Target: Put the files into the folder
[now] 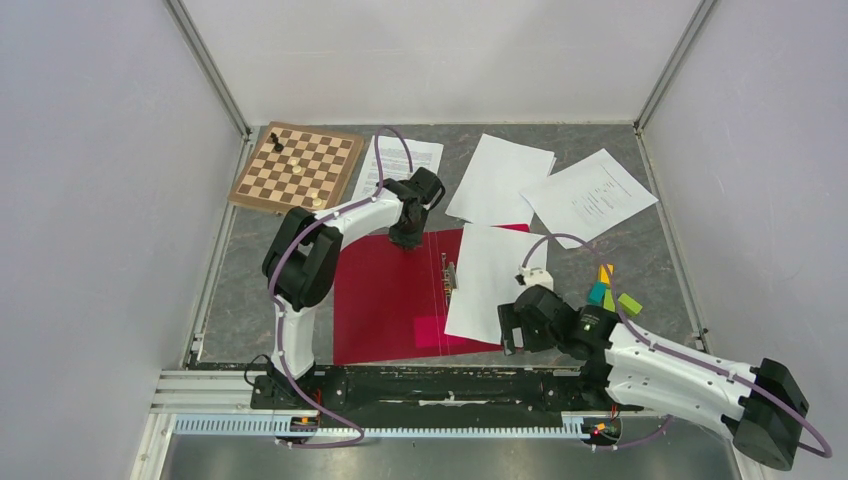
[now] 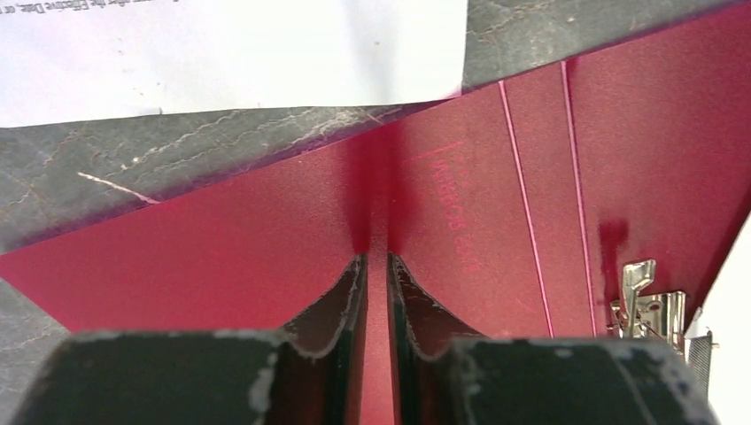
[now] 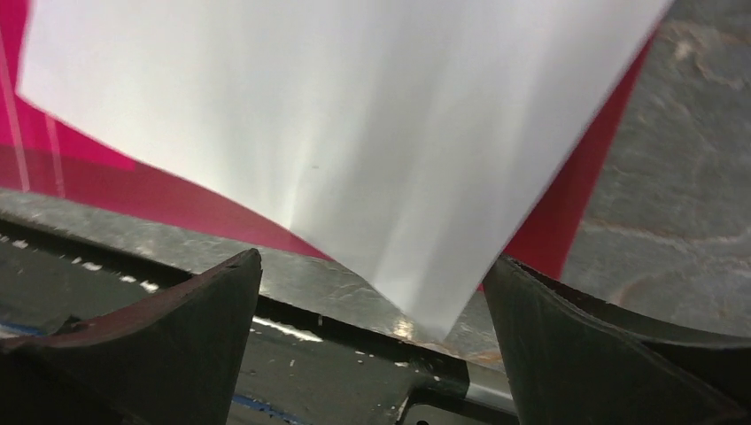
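Observation:
The red folder [image 1: 385, 295] lies open at the table's centre, its metal clip [image 1: 450, 272] on the spine and a pink patch [image 1: 432, 330] inside. One blank file sheet [image 1: 490, 280] lies on its right half. More files lie behind: two sheets [image 1: 500, 180] [image 1: 590, 195] and two printed ones [image 1: 405, 158]. My left gripper [image 1: 407, 238] is shut and empty, tips down on the folder's left flap [image 2: 221, 266] near its far edge. My right gripper [image 1: 512, 335] is open, its jaws either side of the sheet's near corner [image 3: 354, 133], not touching it.
A brown-and-white chessboard [image 1: 297, 168] with a few pieces sits at the back left. Small yellow, teal and green blocks [image 1: 610, 290] lie beside the right arm. The black and metal rail [image 1: 400, 385] runs along the near edge. Grey walls close in on both sides.

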